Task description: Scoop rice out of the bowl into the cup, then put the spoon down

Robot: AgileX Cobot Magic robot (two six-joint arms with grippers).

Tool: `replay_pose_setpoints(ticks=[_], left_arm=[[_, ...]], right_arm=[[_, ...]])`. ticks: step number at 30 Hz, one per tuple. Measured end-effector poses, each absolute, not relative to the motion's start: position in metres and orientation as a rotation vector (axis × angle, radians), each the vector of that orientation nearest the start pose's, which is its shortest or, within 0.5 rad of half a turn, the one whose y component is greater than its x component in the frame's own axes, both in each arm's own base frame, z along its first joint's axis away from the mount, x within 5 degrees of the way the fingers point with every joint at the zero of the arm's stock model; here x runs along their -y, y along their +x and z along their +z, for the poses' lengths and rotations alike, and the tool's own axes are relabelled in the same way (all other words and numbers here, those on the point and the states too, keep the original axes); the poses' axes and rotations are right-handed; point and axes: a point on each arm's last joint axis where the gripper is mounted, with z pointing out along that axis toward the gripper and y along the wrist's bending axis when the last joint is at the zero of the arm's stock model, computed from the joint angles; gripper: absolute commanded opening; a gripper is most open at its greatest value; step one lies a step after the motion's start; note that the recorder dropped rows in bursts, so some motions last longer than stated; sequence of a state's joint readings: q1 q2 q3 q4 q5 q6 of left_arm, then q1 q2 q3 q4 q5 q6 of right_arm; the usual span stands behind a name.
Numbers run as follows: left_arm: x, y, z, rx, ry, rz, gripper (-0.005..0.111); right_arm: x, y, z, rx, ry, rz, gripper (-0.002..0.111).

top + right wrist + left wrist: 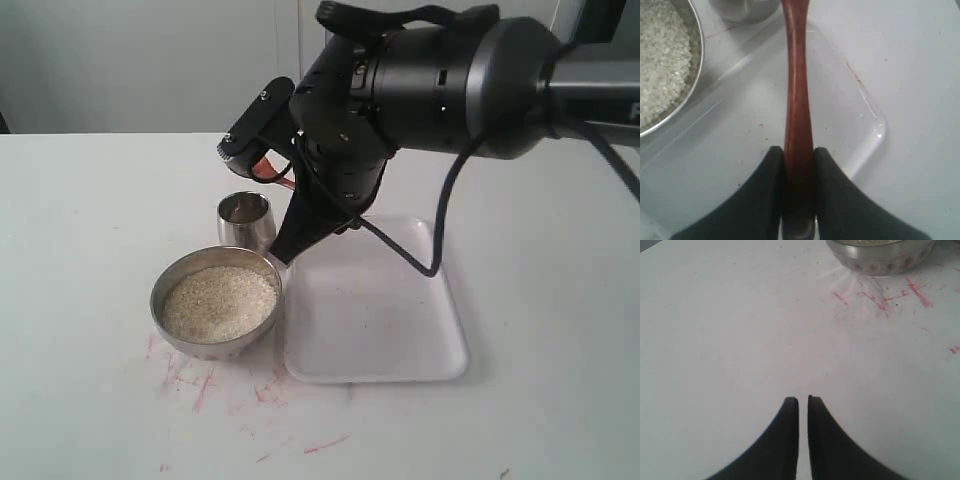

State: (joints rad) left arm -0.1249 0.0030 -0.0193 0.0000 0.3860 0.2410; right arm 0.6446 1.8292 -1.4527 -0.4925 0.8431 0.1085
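R gripper [798, 152]: jaws clamped on the spoon [796, 90], both fingers pressed flat against the handle's sides. The handle is gripped low on its length. The slim dark reddish-brown shaft runs straight out from btwn the fingertips, long axis in line w/ the gripper, pointing twd the cup [745, 10]. The far end is cut off by the pic edge, so we can't see the scoop or what's in it.

In the ext view the R gripper [292, 240] hangs fingers-down over the far-left corner of the tray [400, 350], just beside the bowl [160, 300] and cup [245, 222]. The spoon is mostly hidden by the arm there. Only a reddish sliver shows under the wrist, above the cup, and we can't tell which part it is.

L gripper [803, 402]: fingers nearly together, thin slit btwn them, holding nothing. It's well above the bare table [715, 340], w/ the bowl well ahead of it.

Containers: the wide steel bowl sits on the table, touching or just beside the tray's left edge. It's filled most of the way w/ rice [220, 303]. The small steel cup stands upright just behind the bowl. Its inside is dark and reflective, so we can't tell the contents. The white tray shows a few tiny specks.

Red marks [200, 385] smear the table in front of the bowl.
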Motion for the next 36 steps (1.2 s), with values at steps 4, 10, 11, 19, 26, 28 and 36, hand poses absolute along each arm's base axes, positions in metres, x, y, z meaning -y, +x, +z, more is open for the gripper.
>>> replay_pose_setpoints(ticks=[4,10,11,19,26,28,36], left_arm=[[0.007,0.052,0.185,-1.823,0.337,0.081,0.014],[0.007,0.052,0.185,-1.823,0.337,0.081,0.014],[0.007,0.052,0.185,-1.823,0.337,0.081,0.014],[0.007,0.052,0.185,-1.823,0.337,0.081,0.014],[0.007,0.052,0.185,-1.823,0.337,0.081,0.014],[0.007,0.052,0.185,-1.823,0.337,0.081,0.014],[0.007,0.052,0.185,-1.823,0.337,0.081,0.014]], right_arm=[[-0.218,0.344,0.255,-2.383,-0.986,-0.341,0.0],[-0.223,0.354,0.252,-2.391,-0.986,-0.369,0.0],[-0.223,0.355,0.252,-2.393,-0.985,-0.378,0.0],[-0.226,0.363,0.248,-2.388,-0.995,-0.423,0.0],[-0.227,0.365,0.246,-2.385,-1.001,-0.435,0.0],[-0.227,0.367,0.243,-2.39,-1.003,-0.44,0.0],[-0.22,0.373,0.236,-2.41,-0.992,-0.465,0.0]])
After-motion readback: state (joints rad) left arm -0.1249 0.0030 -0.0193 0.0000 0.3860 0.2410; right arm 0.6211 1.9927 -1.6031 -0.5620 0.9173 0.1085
